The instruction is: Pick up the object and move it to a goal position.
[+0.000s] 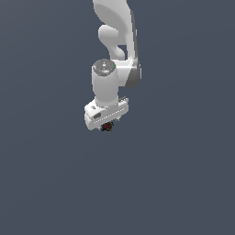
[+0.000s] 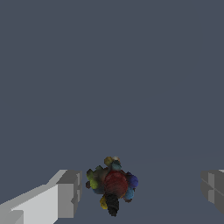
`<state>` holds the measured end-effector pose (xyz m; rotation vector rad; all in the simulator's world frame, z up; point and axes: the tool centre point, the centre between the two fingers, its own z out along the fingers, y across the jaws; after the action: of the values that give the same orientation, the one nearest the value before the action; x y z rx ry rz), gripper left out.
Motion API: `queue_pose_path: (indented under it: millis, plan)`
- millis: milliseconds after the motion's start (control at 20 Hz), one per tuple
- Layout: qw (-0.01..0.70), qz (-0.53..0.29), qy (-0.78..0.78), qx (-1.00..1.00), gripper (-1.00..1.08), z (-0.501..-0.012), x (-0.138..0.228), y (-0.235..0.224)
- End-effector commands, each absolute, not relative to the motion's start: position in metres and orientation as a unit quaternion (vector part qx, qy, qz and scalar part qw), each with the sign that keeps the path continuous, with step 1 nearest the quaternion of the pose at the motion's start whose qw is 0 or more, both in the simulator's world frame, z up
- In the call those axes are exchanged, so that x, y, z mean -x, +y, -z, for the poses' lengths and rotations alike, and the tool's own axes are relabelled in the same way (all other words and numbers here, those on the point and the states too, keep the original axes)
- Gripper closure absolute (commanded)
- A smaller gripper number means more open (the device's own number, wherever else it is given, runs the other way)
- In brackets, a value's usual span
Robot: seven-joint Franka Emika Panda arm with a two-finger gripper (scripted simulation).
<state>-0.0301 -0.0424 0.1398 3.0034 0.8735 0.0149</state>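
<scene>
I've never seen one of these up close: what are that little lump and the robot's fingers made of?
It's a simulator render, so only looks count. The lump seems a knobbly cluster of matte red, green, blue and yellow beads; material unclear. The fingers look like flat grey matte plastic or metal: blocky, no shine.

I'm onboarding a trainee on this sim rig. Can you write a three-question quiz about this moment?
1. True or false: the hand is shut on the object.
2. In the wrist view, the object lies: A) between the fingers, touching neither; B) outside them; C) on top of one.
3. Fill in: the object's largest colour patch is ____.

Key: 1 false, gaps show on both sides; 2 A; 3 red.
</scene>
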Motion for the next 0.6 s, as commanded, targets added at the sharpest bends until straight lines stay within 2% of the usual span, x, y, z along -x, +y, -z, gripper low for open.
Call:
queue_pose_path:
  millis: [0,550]
  plan:
    - [0.007,-0.004,0.311,-0.951,-0.92,-0.134,0.035,-0.045]
    - [0.006,-0.001,0.441,-0.897,-0.92,-0.111,0.059,-0.055]
